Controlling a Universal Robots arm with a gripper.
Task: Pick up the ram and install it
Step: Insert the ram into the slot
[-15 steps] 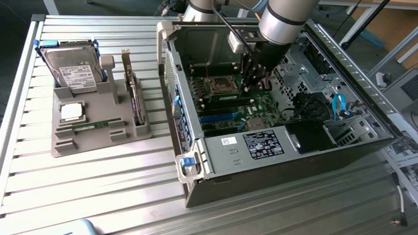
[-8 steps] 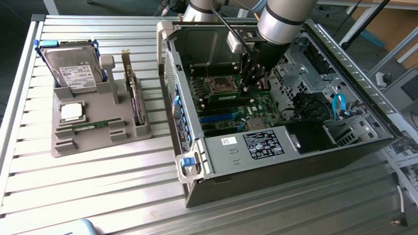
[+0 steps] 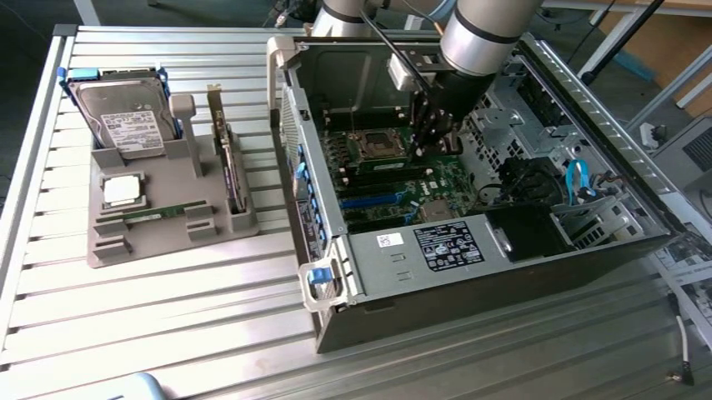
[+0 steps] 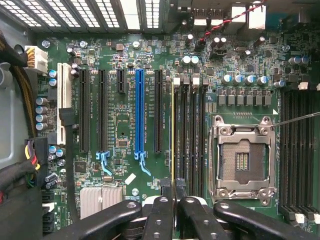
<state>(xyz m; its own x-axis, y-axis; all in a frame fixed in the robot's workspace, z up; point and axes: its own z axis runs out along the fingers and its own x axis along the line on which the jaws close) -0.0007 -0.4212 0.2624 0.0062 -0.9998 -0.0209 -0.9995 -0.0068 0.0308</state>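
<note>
Inside one open computer case (image 3: pixel 378 267): one gripper (image 4: pixel 173 202) clamped shut on one ram (image 4: pixel 172 135), held edge-on over the black memory slots (image 4: pixel 190 140), between one blue slot (image 4: pixel 139 110) and one empty processor socket (image 4: pixel 242 160). Outside, on one grey tray (image 3: pixel 156 239): one hard drive (image 3: pixel 128 121), one processor chip (image 3: pixel 122 190), one upright expansion card (image 3: pixel 228 167).

Workshop: metal bench (image 3: pixel 167 317), open computer (image 3: pixel 468 292)

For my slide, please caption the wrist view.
Black gripper shut on a thin ram stick, edge-on over black memory slots beside the empty silver processor socket.
</note>
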